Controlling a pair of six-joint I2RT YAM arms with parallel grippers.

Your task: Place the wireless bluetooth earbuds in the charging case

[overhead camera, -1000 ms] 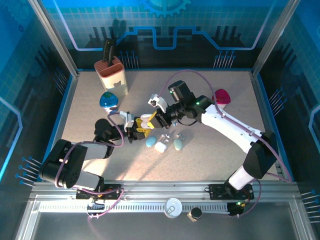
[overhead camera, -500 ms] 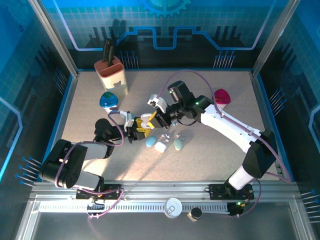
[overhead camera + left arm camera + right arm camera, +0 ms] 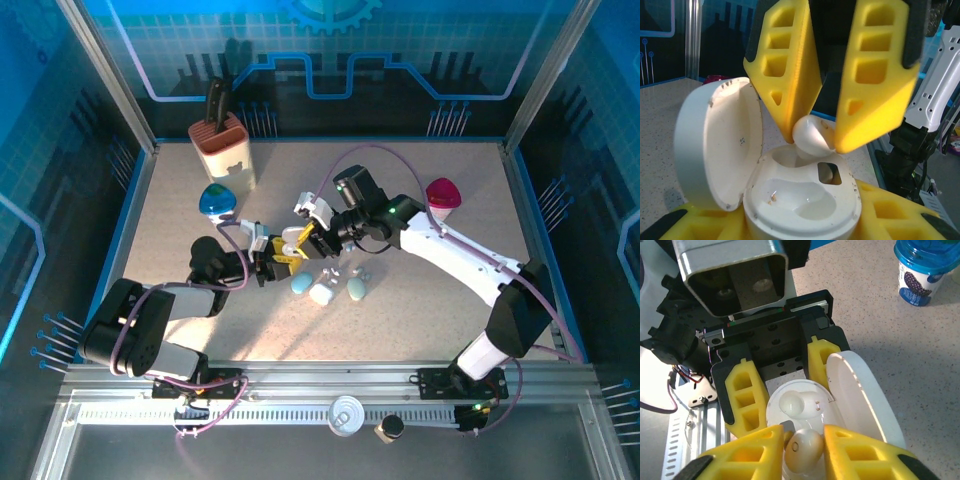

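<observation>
- Top external: set high above and behind the arm bases [image 3: 160, 345], which sit at 6 o'clock. It faces down across the whole table [image 3: 420, 320] from far off.
- Left wrist: tight on the left gripper [image 3: 800, 222], facing the open charging case [image 3: 805, 200], with the right gripper [image 3: 812, 142] at 12 o'clock.
- Right wrist: tight, looking down past its own fingers [image 3: 755, 452] at 6 o'clock.
- Shared: both wrist views take in the case and an earbud [image 3: 802, 447]. From overhead, these sit near centre.

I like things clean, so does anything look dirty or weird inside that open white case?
Yes. The open charging case has little brown specks along its lid rim and a crumb-like bit in the empty front well, so it looks a bit grubby. The earbud above it is white with some brownish marks.
</observation>
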